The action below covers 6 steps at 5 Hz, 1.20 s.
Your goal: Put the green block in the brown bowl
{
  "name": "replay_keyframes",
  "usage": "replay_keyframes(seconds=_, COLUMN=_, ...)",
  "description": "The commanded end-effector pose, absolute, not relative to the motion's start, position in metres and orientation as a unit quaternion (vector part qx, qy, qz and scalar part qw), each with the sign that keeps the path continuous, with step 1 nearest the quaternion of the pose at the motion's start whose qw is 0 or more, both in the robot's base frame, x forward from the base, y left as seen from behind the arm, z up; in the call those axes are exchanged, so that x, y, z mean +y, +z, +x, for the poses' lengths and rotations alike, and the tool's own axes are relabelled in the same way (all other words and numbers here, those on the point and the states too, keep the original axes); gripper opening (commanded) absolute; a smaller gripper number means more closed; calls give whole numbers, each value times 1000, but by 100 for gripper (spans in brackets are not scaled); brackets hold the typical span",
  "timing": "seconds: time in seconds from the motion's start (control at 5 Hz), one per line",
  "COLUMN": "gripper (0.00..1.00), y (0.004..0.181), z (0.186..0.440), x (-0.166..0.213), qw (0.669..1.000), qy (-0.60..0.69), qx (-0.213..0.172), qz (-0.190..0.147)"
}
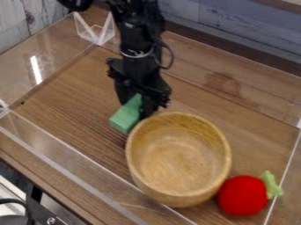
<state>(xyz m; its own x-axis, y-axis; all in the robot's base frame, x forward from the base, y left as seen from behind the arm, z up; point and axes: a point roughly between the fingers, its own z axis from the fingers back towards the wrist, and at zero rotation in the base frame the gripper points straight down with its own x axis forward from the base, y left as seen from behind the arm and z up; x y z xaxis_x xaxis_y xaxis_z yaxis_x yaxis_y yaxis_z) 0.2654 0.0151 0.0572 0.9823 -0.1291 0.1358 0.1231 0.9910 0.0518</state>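
Observation:
My black gripper (139,103) points straight down, shut on the green block (127,114). The block hangs tilted from the fingers, just left of the far-left rim of the brown bowl (179,157). The bowl is a large round wooden one with a thick rim, standing near the front of the table. Its inside holds nothing. The block's lower end is at about rim height, close to the bowl's outer edge; whether it touches the rim I cannot tell.
A red round toy (244,194) with a green leaf lies right of the bowl, against its rim. Clear acrylic walls (47,141) fence the wooden table. A small clear stand (97,32) sits at the back left behind the arm.

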Motion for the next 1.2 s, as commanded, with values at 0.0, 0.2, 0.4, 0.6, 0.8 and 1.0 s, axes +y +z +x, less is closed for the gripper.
replay_keyframes(seconds=0.0, gripper=0, y=53, z=262, x=-1, qw=994, qy=-45, qx=-95, qz=28)
replay_keyframes(seconds=0.2, gripper=0, y=38, z=253, x=-16, qw=994, qy=-37, qx=-97, qz=31)
replay_keyframes(seconds=0.4, gripper=0, y=48, z=250, x=-22, qw=993, qy=-59, qx=-98, qz=29)
replay_keyframes(seconds=0.6, gripper=0, y=59, z=249, x=-24, qw=992, qy=-73, qx=-97, qz=29)
replay_keyframes(seconds=0.8, gripper=0, y=49, z=241, x=-30, qw=991, qy=-92, qx=-95, qz=27)
replay_keyframes(seconds=1.0, gripper=0, y=39, z=233, x=-35, qw=990, qy=-107, qx=-92, qz=24)
